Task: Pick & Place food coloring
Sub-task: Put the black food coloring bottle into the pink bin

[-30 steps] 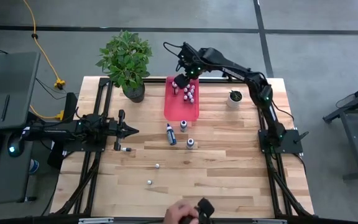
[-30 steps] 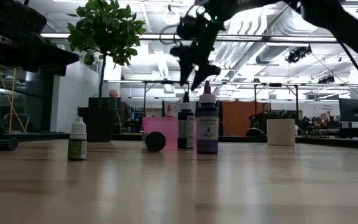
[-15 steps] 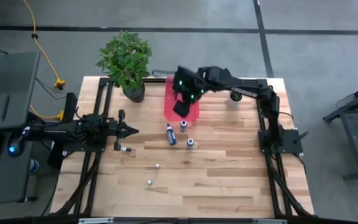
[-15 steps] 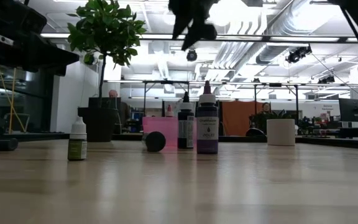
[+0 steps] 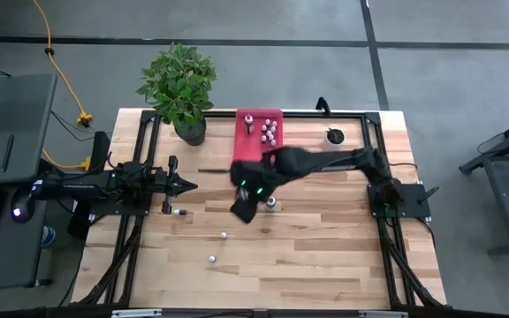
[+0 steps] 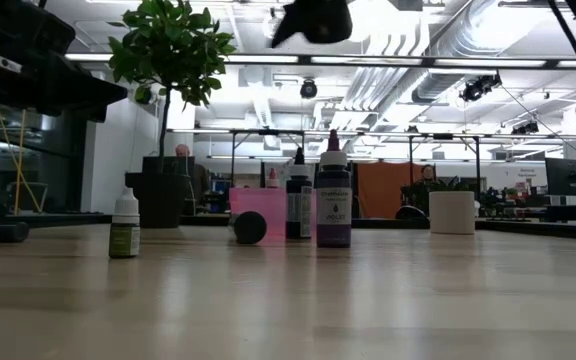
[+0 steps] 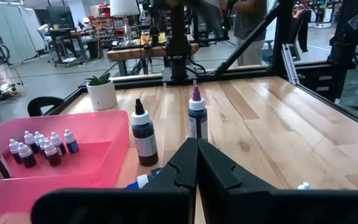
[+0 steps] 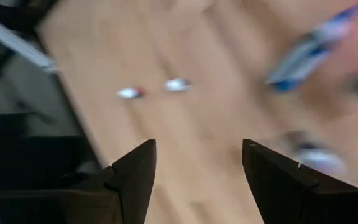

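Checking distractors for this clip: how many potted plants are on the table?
2. A leafy plant in a dark pot stands left of the pink tray. A small plant in a white pot stands right of it. None appears hidden.

A large open robotics lab or workshop. The wooden table on a black metal frame stands on a bare grey concrete floor. Behind it, at 12 o'clock in the low view, exposed ceiling ducts, strip lights and further workbenches fill the hall.
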